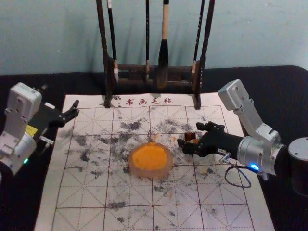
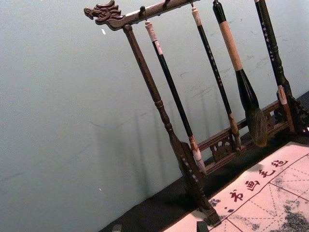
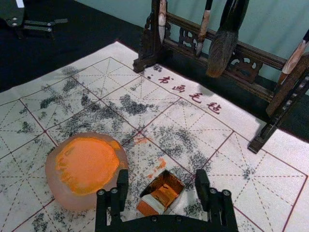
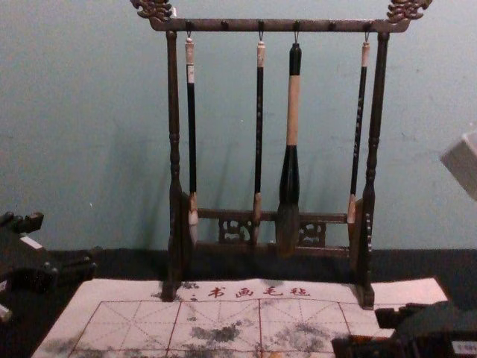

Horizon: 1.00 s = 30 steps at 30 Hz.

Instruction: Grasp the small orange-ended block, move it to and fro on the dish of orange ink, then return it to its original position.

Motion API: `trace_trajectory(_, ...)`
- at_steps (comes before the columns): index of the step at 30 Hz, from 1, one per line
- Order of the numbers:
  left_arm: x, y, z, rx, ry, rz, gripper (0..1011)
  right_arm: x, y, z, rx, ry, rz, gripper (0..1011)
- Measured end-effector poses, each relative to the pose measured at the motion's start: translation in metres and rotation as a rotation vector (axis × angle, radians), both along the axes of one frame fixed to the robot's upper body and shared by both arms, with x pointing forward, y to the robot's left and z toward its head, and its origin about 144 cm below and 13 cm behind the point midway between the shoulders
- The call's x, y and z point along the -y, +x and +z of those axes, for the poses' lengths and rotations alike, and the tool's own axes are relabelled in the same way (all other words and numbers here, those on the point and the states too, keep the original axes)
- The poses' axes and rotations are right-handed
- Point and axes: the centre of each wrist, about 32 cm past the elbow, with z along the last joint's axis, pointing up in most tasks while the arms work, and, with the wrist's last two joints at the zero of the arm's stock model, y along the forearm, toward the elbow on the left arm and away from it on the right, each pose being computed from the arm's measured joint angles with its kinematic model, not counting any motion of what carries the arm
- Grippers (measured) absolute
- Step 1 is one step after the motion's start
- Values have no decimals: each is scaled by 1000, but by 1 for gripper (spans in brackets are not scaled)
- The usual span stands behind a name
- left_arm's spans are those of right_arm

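"Where's the block?"
"On the mat (image 1: 224, 187), just right of the ink dish (image 1: 150, 159). I have my right gripper (image 1: 190, 134) there, spread around the block (image 3: 161, 193)."
"Left gripper (image 1: 60, 97)?"
"Parked by the mat's left edge, fingers apart."

the dish (image 1: 150, 158) lies on the mat (image 1: 130, 216), left of the block (image 3: 165, 194); the rack (image 4: 223, 25) stands behind.

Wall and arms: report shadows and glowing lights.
Left wrist and chest views: faint, soft-edged shadows on the wall behind the brush rack. Head view: blue light glowing behind the right gripper by the ink dish; green light on the left arm.
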Motion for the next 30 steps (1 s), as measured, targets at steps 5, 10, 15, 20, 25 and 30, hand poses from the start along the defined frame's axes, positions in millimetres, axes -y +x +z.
trace_trajectory(5,0,0,0,0,0,0,1001,0,0,0,0,0,0,979)
trace_trajectory(10,0,0,0,0,0,0,1001,1,-1,1,46,24,10,1002)
trace_trajectory(15,0,0,0,0,0,0,1001,5,-4,3,179,65,2,1002)
trace_trajectory(20,0,0,0,0,0,0,1001,7,-11,-3,331,36,-111,1003)
trace_trajectory(25,0,0,0,0,0,0,1001,8,-16,-27,398,-46,-220,1002)
trace_trajectory(30,0,0,0,0,0,0,1001,7,-20,-43,393,-68,-261,1002)
